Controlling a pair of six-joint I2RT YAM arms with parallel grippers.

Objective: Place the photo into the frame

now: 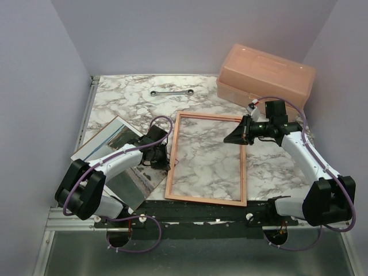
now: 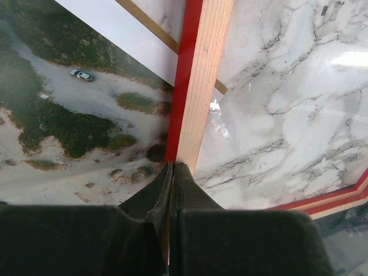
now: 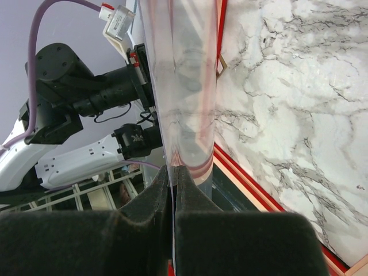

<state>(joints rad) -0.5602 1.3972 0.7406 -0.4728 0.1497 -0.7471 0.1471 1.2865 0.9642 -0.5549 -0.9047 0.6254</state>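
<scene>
The frame (image 1: 207,199) lies on the marble table with its pale wood back up. My left gripper (image 1: 165,150) is shut over its left rail; the left wrist view shows the rail (image 2: 207,69), red on one side and wood on the other, running beneath the closed fingers (image 2: 172,168). The photo (image 1: 112,138) lies flat to the left of the frame, partly under my left arm, grey-green with a white edge (image 2: 63,109). My right gripper (image 1: 233,137) is over the frame's right rail, shut on a clear reflective pane (image 3: 184,86) held tilted up above the frame (image 3: 259,195).
A pink plastic box (image 1: 265,73) stands at the back right, close behind my right arm. A metal wrench (image 1: 171,92) lies at the back centre. A thin brown strip (image 2: 150,26) shows beyond the photo's white edge. Walls close the table on three sides.
</scene>
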